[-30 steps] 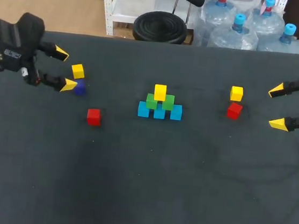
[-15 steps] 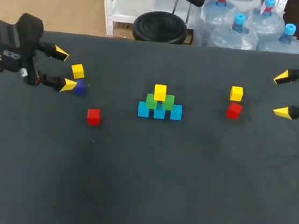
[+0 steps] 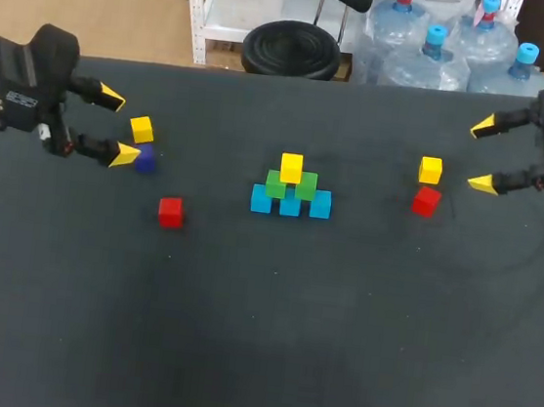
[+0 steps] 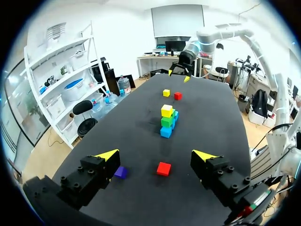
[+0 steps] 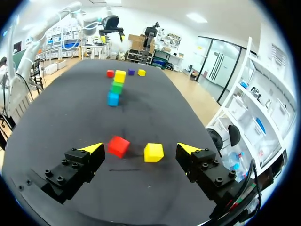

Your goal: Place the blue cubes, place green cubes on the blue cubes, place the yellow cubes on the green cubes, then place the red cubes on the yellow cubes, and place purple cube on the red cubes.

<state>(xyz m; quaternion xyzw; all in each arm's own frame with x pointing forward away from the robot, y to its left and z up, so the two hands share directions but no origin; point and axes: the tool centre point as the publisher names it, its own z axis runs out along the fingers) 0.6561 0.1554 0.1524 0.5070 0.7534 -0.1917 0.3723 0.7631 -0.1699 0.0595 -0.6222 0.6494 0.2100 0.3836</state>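
Stacking stage: yellow layer, by my read. Centre stack = three small blue cubes (image 3: 290, 206) in a row, two green cubes (image 3: 276, 183) on them, one top yellow cube (image 3: 291, 166) over the greens' seam.
R gripper (image 3: 482, 156): fingers spread wide, empty; just beside right-hand loose yellow cube (image 3: 430, 169), not touching. Just beside that yellow sits right-hand red cube (image 3: 426, 200).
L gripper (image 3: 118, 127): also spread wide, empty; left-hand loose yellow cube (image 3: 142, 129) just ahead of its tips, small purple cube (image 3: 145, 161) by one tip, left-hand red cube (image 3: 171, 212) apart.
Next move (est.): R lowers to straddle yellow, pinches two opp. faces, lifts w/o nudging red neighbour.
Reds, purple: not yet stacked.
Writing: none legible on cubes or dark table (image 3: 334, 348).
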